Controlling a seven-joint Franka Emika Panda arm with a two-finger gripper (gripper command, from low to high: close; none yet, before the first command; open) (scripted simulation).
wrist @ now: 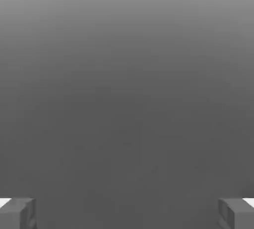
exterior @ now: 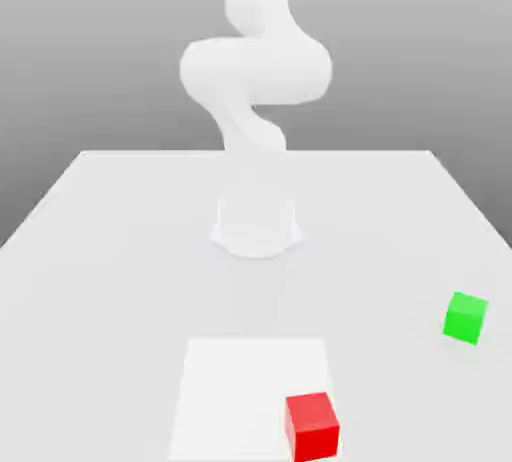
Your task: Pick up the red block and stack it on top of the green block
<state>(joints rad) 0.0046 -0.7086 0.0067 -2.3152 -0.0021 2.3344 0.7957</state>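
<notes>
The red block [exterior: 312, 426] sits on the white table near the front edge, a little toward the exterior view's right. Farther toward that right, and slightly farther back, lies the green block [exterior: 466, 317], well apart from the red one. In the hand view my gripper [wrist: 127, 213] is open. Its two grey fingertips [wrist: 17, 213] stand far apart with nothing between them, and only a plain grey backdrop lies ahead. The white arm [exterior: 255, 70] rises from its base and leaves the exterior view upward.
The arm's round base [exterior: 256, 225] stands at the middle of the table [exterior: 100, 250]. A brighter white square patch [exterior: 245, 390] lies in front of the base, and the red block overlaps its near right corner.
</notes>
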